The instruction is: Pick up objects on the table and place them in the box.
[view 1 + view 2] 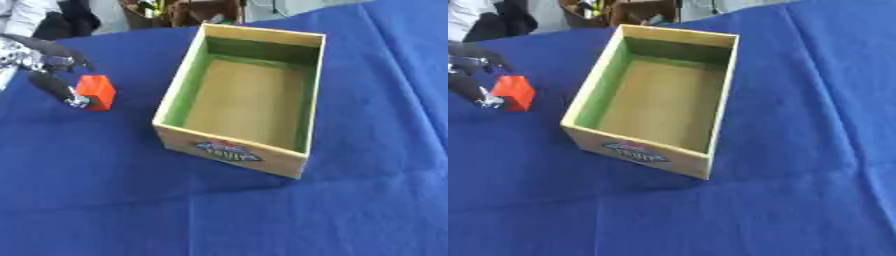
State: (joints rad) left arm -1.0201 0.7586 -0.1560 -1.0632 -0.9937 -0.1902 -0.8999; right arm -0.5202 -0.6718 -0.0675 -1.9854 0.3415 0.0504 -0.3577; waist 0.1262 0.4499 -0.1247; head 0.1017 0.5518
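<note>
A: Left hand [54, 70]?
B: Comes in at 9 o'clock, upper-left edge. Dark fingers curled around the orange block [96, 92], one above it, thumb at its lower left side. Not pinching it, looks like.

A: Where's the block?
B: On or just over the blue cloth of the table [219, 215]; can't tell if it touches. It's at 9 o'clock of the box [229, 151], apart from the wall, outside it.

A: The box?
B: Open wooden box, near centre, askew, long axis running roughly 12-to-6 with a lean. Green inner walls, tan floor, nothing visible inside. A blue-and-red label on the near short wall, at 6 o'clock; text unreadable.

A: Right hand?
B: Shows in neither eye view.

A: Anything else?
B: Cloth is creased at 3 o'clock and along the near side. Clutter past the far table edge at 12 o'clock, too blurred to call.
</note>
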